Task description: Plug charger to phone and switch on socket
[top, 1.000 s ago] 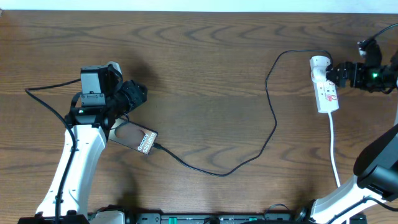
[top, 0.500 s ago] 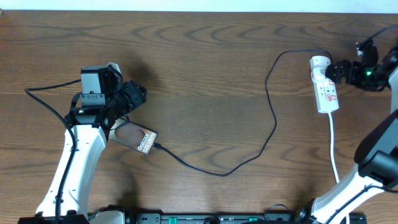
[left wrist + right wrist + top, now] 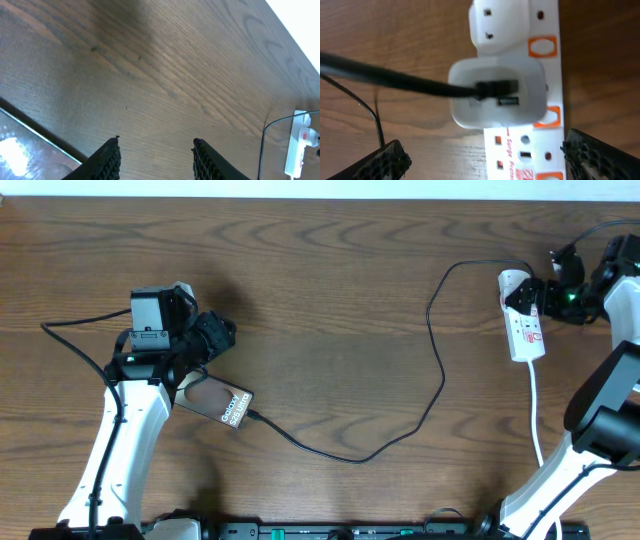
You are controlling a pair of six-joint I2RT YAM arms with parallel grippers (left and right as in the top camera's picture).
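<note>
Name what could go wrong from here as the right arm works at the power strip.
1. The right gripper has its jaws open on either side of the socket, with the white adapter between them; a push there could hit the adapter instead of a switch.
2. The socket lies loose on the table, so pressing may slide it.
3. The charger runs slack to the phone; a shifted socket could tug its plug there.

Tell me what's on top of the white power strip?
A rounded white plug sits on the socket, with the black charger cable stuck into it. The holes under that plug are hidden.
</note>
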